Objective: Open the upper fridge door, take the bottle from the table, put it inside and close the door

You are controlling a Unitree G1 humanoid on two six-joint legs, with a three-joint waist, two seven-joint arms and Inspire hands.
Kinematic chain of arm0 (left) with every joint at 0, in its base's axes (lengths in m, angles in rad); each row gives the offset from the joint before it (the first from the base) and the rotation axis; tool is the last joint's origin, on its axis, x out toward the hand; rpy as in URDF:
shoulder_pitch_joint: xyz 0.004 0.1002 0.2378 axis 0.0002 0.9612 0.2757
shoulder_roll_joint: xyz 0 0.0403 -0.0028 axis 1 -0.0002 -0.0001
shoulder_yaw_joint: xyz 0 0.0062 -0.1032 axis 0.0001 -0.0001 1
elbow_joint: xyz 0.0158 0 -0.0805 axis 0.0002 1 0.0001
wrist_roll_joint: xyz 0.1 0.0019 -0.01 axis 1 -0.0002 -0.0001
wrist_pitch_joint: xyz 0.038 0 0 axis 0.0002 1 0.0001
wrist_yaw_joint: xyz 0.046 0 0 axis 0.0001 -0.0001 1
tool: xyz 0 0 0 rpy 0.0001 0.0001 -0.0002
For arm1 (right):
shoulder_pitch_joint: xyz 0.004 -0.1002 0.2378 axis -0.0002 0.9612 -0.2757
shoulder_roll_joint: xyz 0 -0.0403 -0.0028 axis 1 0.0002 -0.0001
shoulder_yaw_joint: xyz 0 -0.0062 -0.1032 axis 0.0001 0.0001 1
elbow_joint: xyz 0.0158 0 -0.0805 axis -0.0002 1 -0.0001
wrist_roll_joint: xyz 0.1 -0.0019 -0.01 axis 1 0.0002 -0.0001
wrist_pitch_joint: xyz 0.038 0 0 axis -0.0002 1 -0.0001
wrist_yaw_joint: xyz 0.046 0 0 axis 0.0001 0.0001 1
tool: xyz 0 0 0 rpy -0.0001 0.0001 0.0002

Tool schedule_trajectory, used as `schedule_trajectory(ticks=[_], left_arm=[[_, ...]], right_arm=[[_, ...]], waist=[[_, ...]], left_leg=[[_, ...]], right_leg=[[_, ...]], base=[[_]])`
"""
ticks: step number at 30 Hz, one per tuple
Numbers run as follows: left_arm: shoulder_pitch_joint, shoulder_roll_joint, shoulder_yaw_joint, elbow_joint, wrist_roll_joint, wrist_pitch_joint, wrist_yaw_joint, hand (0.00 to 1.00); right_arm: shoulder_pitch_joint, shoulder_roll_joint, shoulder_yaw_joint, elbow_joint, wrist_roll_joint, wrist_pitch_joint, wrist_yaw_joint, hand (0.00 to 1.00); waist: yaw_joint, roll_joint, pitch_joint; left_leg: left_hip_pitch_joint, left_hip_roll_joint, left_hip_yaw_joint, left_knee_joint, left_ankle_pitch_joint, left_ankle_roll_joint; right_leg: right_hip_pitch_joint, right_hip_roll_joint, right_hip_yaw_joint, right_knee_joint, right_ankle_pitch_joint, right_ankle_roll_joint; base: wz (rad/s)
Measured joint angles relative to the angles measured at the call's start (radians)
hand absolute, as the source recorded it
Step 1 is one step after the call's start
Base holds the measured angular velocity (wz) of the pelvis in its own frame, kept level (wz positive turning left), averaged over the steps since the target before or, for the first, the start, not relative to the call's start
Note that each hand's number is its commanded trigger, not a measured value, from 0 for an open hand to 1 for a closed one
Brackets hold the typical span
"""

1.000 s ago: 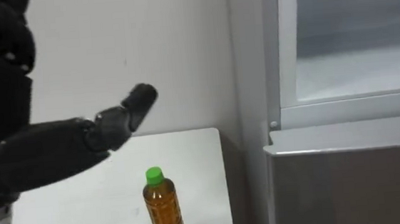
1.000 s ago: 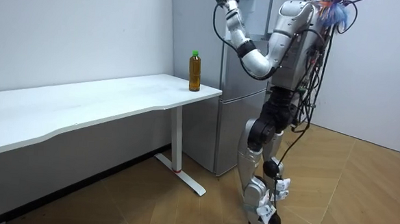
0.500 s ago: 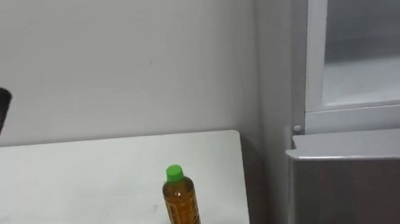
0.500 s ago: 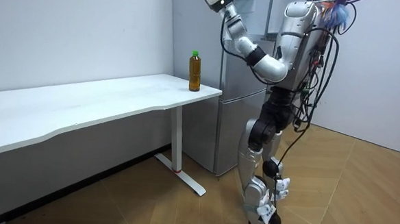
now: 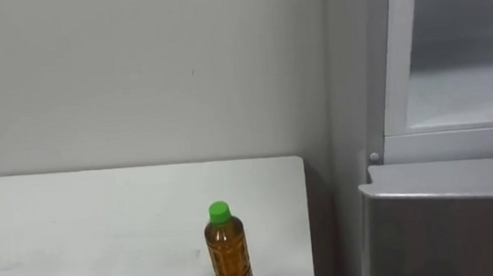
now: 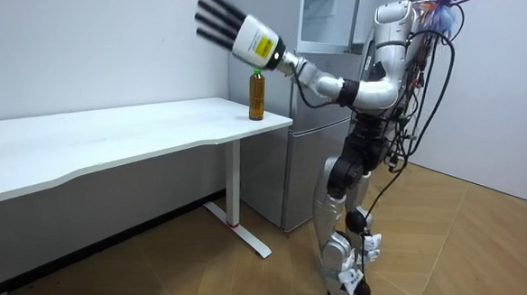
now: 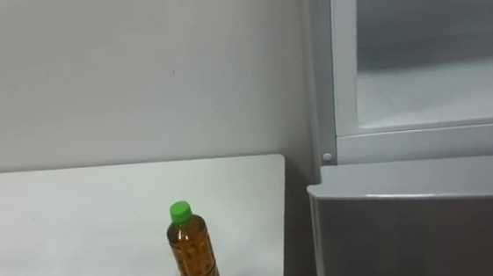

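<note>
The main risk is a knock-over. The bottle (image 5: 230,264), amber with a green cap, is tall and narrow and stands upright at the near right of the white surface (image 5: 94,216), close to its right edge. A sideways sweep or a touch high on its neck would likely tip it or roll it off that edge into the gap beside the lower fridge door (image 5: 452,232). A grip taken too near the cap could also let it swing on the way up to the upper fridge compartment (image 5: 468,94), which stands open farther right, and it may clip the frame.

In the room view the left robot hand (image 6: 238,33) hangs over the surface with fingers straight and spread wide, holding nothing. The bottle sits lower than it and to its right, apart from it; how far in depth cannot be told.
</note>
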Motion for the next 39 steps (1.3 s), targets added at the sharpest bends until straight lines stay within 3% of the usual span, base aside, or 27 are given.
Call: schedule_trajectory(ticks=[4,6,9,14,18,22,27,31,37,39], left_arm=[[0.025,-0.016,-0.028,0.158,-0.053,0.030,-0.006,0.00],[0.033,-0.021,-0.050,0.218,-0.065,0.031,-0.010,0.00],[0.036,-0.020,-0.089,0.405,-0.105,0.032,-0.027,0.00],[0.035,-0.019,-0.161,0.582,-0.172,0.031,-0.037,0.00],[0.035,-0.018,-0.222,0.801,-0.169,0.033,-0.069,0.00],[0.043,-0.020,-0.253,0.929,-0.163,0.044,-0.118,0.00],[0.045,-0.019,-0.287,1.135,-0.007,0.065,-0.163,0.00],[0.044,-0.019,-0.308,1.200,0.033,0.077,-0.165,0.00],[0.039,-0.019,-0.338,1.242,0.077,0.130,-0.210,0.00],[0.035,-0.020,-0.349,1.244,0.138,0.151,-0.238,0.00]], right_arm=[[0.009,0.000,-0.019,0.000,-0.014,0.010,0.001,0.00],[0.011,0.000,-0.033,0.000,-0.020,0.010,0.001,0.00],[0.008,0.004,-0.032,-0.010,-0.014,0.010,0.005,0.00],[0.006,0.004,-0.032,-0.009,-0.014,0.010,0.016,0.00],[0.005,0.005,-0.033,-0.004,-0.016,0.009,0.016,0.00],[0.007,0.009,-0.031,0.001,-0.015,0.009,0.017,0.00],[-0.008,0.008,-0.032,0.018,-0.033,0.008,0.025,0.00],[-0.019,0.006,-0.020,0.036,-0.026,0.009,0.025,0.00],[-0.022,0.007,0.008,0.040,-0.021,0.010,0.022,0.00],[-0.033,0.010,0.008,0.042,-0.027,0.016,0.024,0.00]], waist=[[-0.001,-0.002,-0.0014],[-0.002,-0.006,-0.0003],[0.000,-0.016,0.0054],[-0.003,-0.039,0.0039],[-0.009,-0.044,0.0039],[-0.006,-0.040,0.0038],[-0.031,-0.034,0.0037],[-0.034,-0.038,0.0028],[-0.041,-0.051,0.0019],[-0.048,-0.056,0.0019]], left_leg=[[0.001,0.000,-0.004,-0.002,0.000,0.000],[0.005,0.000,0.000,-0.004,0.000,0.000],[0.023,-0.002,0.002,-0.014,0.000,0.000],[0.009,-0.004,0.004,-0.004,0.000,0.001],[0.016,-0.002,0.027,-0.005,-0.005,0.005],[0.014,0.000,0.031,-0.009,-0.007,0.005],[0.016,0.002,0.040,-0.017,-0.007,0.005],[0.018,0.003,0.056,-0.016,-0.007,0.004],[0.016,0.002,0.065,-0.016,-0.007,0.005],[0.015,0.002,0.066,-0.014,-0.007,0.005]], right_leg=[[0.003,0.000,0.000,0.002,0.000,0.000],[0.004,0.000,0.002,0.003,0.000,0.000],[0.011,-0.002,0.013,0.013,-0.009,0.000],[0.000,-0.004,0.019,0.013,-0.009,0.000],[0.008,-0.003,0.029,0.013,-0.009,0.001],[0.002,-0.002,0.030,0.015,-0.009,0.001],[-0.002,-0.001,0.033,0.013,-0.009,0.001],[-0.003,-0.002,0.033,0.012,-0.009,0.001],[-0.003,-0.001,0.046,0.012,-0.009,0.002],[-0.005,0.001,0.057,0.012,-0.009,0.001]], base=[[0.01],[0.02],[-0.02],[0.00],[-0.03],[0.00],[-0.01],[0.00],[-0.04],[-0.02]])
